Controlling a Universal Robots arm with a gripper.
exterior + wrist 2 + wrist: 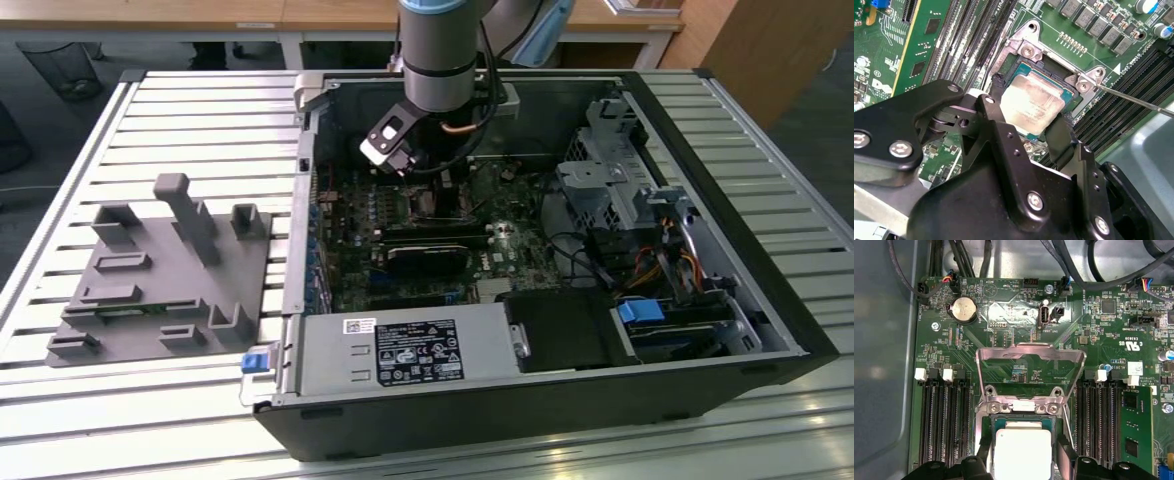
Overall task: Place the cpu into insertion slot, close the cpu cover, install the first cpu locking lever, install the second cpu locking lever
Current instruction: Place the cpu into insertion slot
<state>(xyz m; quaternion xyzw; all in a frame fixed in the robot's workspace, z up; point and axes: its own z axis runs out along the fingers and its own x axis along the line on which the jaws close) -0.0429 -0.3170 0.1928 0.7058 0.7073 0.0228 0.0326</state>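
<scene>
Open, with the cpu [1034,102] unheld between its fingers, my hand [1030,100] sits directly over the insertion slot [1046,67] on the green circuit board [1104,340], inside the open computer case [534,430] on the slatted tabletop [174,120].

Step in hand, by my judgement: the first, placing the chip. Its silvery top face is upward and it lies within the slot's rim. I cannot tell whether it is fully seated or just above the contacts. This placing calls for the chip to lie flat and square in the rim, with no tilt at any corner.

The cpu cover [1029,351] stands hinged open, away from the slot. A thin wire locking lever [1134,99] lies unlatched beside the slot. Cover and levers are therefore outstanding.

Writing noted:
- white lettering across the board
- a white label [1135,367] near the memory slots
- a large printed sticker [414,352] on the grey power supply

I record these as present and transcribe none.
</scene>
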